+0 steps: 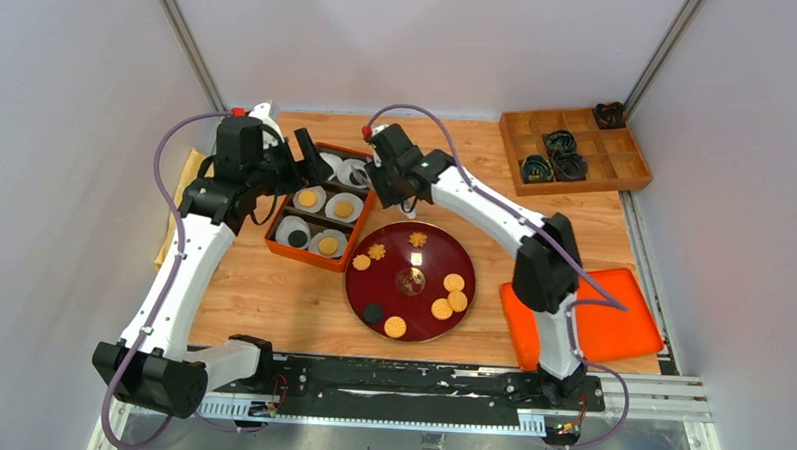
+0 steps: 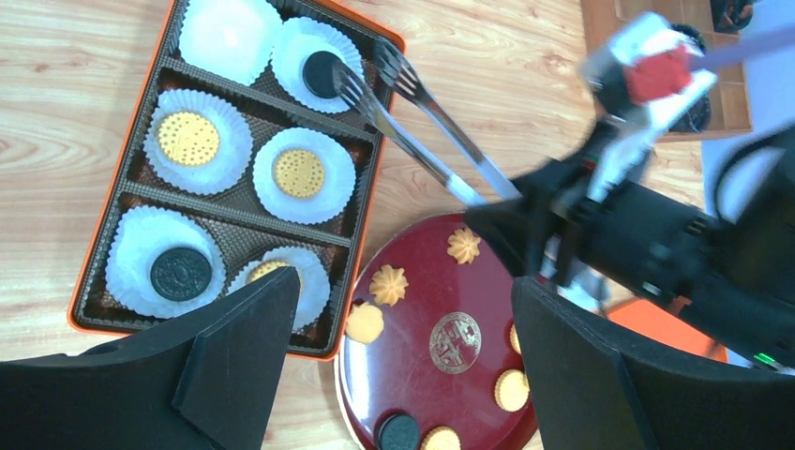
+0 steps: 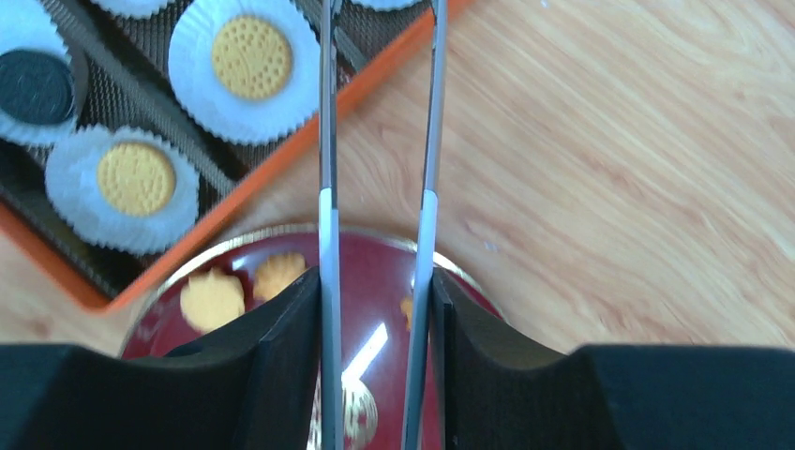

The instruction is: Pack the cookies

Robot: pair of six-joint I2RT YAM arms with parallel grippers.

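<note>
Wood-grain table (image 1: 272, 301); orange tray (image 1: 303, 257) toward its far left, dark red plate (image 1: 422, 306) just beside tray's near right edge. Cookies (image 1: 454, 282): several loose on plate, others one apiece in white paper cups (image 2: 225, 159) inside tray. Right gripper (image 3: 377, 291) fingers clamped on metal tongs (image 3: 325, 141), tips at tray's far right corner. Left gripper (image 2: 403, 300) fingers wide apart, empty, by tray's far edge.

my gripper (image 3: 375, 286) clamps metal tongs (image 3: 326, 141) crossing the orange tray's (image 3: 234, 202) corner; round golden cookies (image 3: 250, 58) sit in its paper cups (image 3: 186, 70), flower-shaped cookies (image 3: 212, 300) at the red plate's (image 3: 373, 267) edge.
</note>
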